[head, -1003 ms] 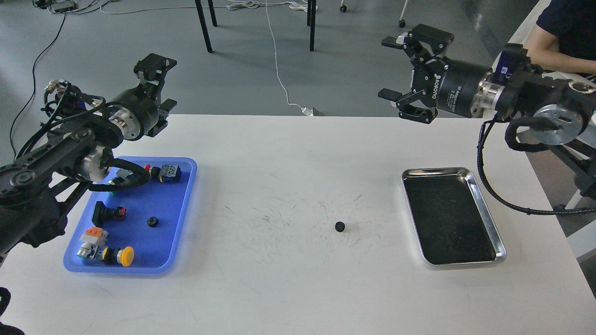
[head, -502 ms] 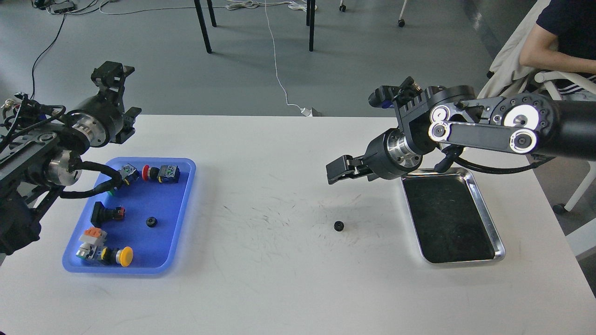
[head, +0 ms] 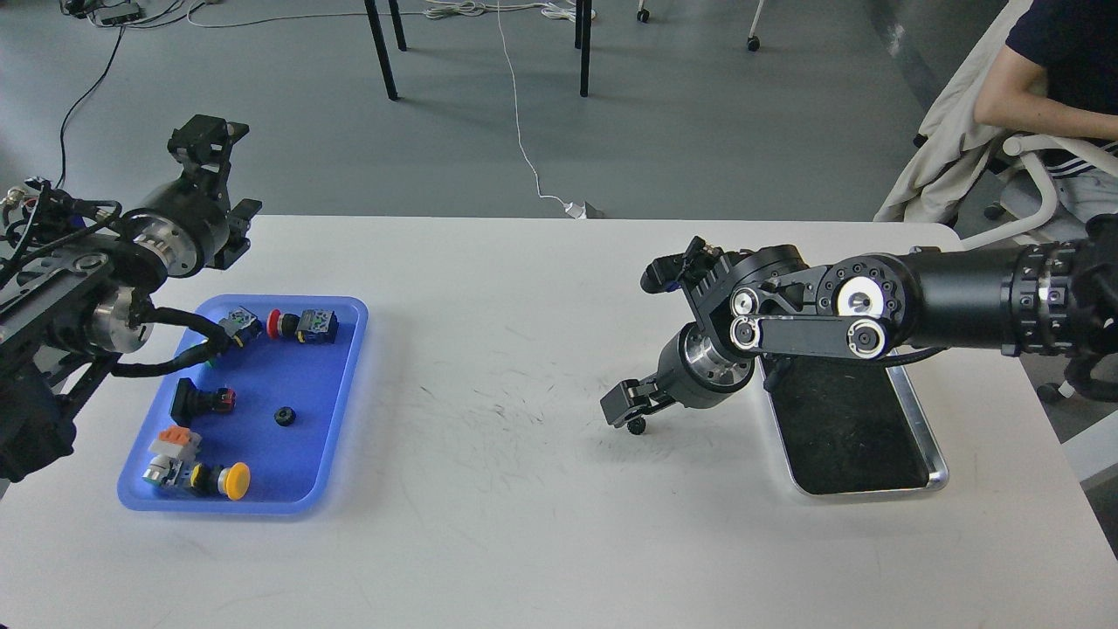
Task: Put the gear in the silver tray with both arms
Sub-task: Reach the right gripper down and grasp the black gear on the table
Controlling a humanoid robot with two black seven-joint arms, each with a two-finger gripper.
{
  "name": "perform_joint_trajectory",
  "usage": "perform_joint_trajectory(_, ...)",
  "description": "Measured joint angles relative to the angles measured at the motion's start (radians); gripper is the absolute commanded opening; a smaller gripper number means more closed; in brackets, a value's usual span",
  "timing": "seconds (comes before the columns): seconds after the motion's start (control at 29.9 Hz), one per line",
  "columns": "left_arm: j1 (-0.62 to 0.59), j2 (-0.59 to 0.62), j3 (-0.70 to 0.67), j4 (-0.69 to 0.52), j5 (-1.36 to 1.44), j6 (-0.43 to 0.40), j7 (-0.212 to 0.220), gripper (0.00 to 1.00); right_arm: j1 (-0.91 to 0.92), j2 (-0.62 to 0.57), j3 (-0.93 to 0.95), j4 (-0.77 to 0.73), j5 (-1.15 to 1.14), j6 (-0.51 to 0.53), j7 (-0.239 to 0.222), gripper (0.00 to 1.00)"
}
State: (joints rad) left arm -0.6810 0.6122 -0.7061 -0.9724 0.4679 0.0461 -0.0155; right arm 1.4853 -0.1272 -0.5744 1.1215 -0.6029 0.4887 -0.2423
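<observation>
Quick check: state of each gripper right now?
Left gripper: open, holding nothing, raised behind the blue tray.
Right gripper: down at the gear on the table; open or closed cannot be told.

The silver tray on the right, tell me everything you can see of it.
The silver tray is a shiny rectangular metal tray with rounded corners, a raised rim and a dark, matte floor. It lies flat on the white table, near its right edge. The right arm crosses over its far end, hiding that part. Its visible floor holds nothing.
</observation>
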Motion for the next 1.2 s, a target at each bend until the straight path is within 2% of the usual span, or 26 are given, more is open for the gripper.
perform_joint_trajectory(0.13, 0.007, 0.000, 0.002, 0.000, 0.001, 0.000, -0.010, 0.98, 0.000, 0.028, -0.020, -0.010, 0.001, 0.000, 0.000, 0.92)
perform_joint_trajectory(0.37, 0.009, 0.000, 0.003, 0.000, 0.001, 0.000, -0.018, 0.98, -0.011, 0.082, -0.050, -0.061, 0.004, 0.000, -0.001, 0.81)
perform_joint_trajectory(0.5, 0.009, 0.000, 0.004, 0.000, 0.001, 0.000, -0.018, 0.98, -0.020, 0.096, -0.053, -0.079, 0.005, 0.000, -0.001, 0.71)
perform_joint_trajectory(0.6, 0.009, 0.000, 0.004, 0.000, 0.002, 0.000, -0.018, 0.98, -0.027, 0.101, -0.054, -0.090, 0.005, 0.000, -0.002, 0.61)
perform_joint_trajectory(0.77, 0.009, 0.000, 0.004, 0.000, 0.002, 0.000, -0.020, 0.98, -0.031, 0.117, -0.062, -0.102, 0.004, 0.000, -0.002, 0.35)
perform_joint_trajectory(0.87, 0.009, 0.000, 0.004, 0.000, 0.002, 0.000, -0.025, 0.98, -0.028, 0.125, -0.070, -0.104, 0.004, 0.000, -0.002, 0.28)
perform_joint_trajectory(0.94, 0.009, 0.000, 0.004, 0.000, 0.001, 0.000, -0.026, 0.98, -0.024, 0.127, -0.072, -0.106, 0.004, 0.000, -0.002, 0.09)
perform_joint_trajectory(0.97, 0.009, 0.000, 0.004, 0.000, 0.002, 0.000, -0.026, 0.98, -0.023, 0.127, -0.072, -0.108, 0.004, 0.000, -0.001, 0.05)
perform_joint_trajectory(1.04, 0.009, 0.001, 0.004, 0.000, 0.002, 0.000, -0.026, 0.98, -0.022, 0.127, -0.072, -0.111, 0.003, 0.000, -0.001, 0.02)
perform_joint_trajectory(1.2, 0.009, 0.002, 0.004, 0.002, 0.002, 0.001, -0.026, 0.98, -0.014, 0.114, -0.064, -0.110, 0.006, 0.000, 0.001, 0.02)
